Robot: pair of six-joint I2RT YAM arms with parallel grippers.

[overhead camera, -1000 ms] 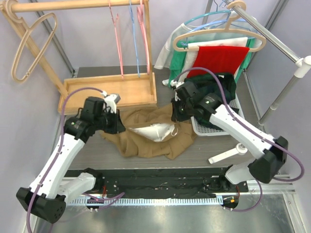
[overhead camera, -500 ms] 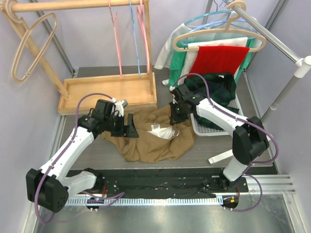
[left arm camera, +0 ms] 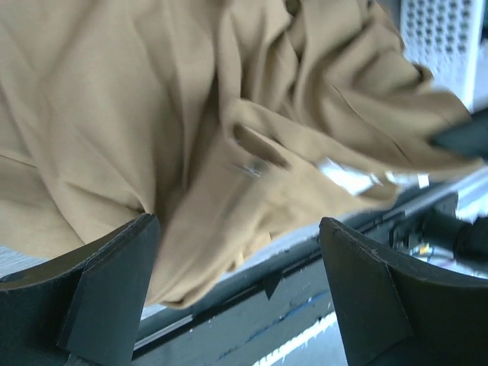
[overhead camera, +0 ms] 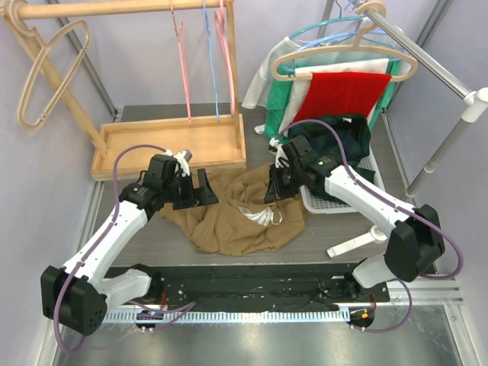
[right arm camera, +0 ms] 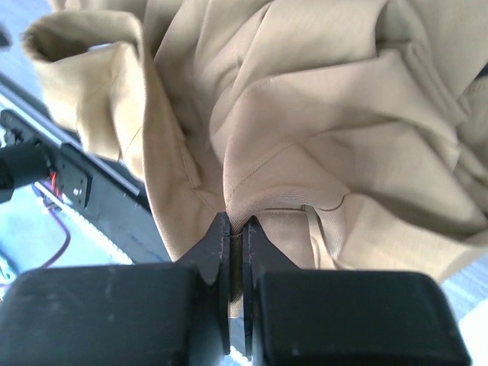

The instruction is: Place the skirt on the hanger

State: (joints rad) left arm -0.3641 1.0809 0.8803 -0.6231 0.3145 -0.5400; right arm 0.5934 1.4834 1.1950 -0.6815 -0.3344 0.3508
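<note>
I saw the tan skirt (overhead camera: 229, 225) lying crumpled on the table (overhead camera: 335, 229) between the two arms. Its long axis ran roughly left to right, from a flat, spread end on the left to a bunched end beside the white basket (overhead camera: 329, 201). A patch of pale lining (overhead camera: 258, 216) faced up near the middle. The left gripper (overhead camera: 201, 188) hung over the skirt's left part with its fingers (left arm camera: 114, 267) spread wide, cloth showing between them but not pinched. The right gripper (right arm camera: 237, 229) had its jaws pressed together on a fold at the skirt's right end, drawing the fabric up into gathered pleats.
</note>
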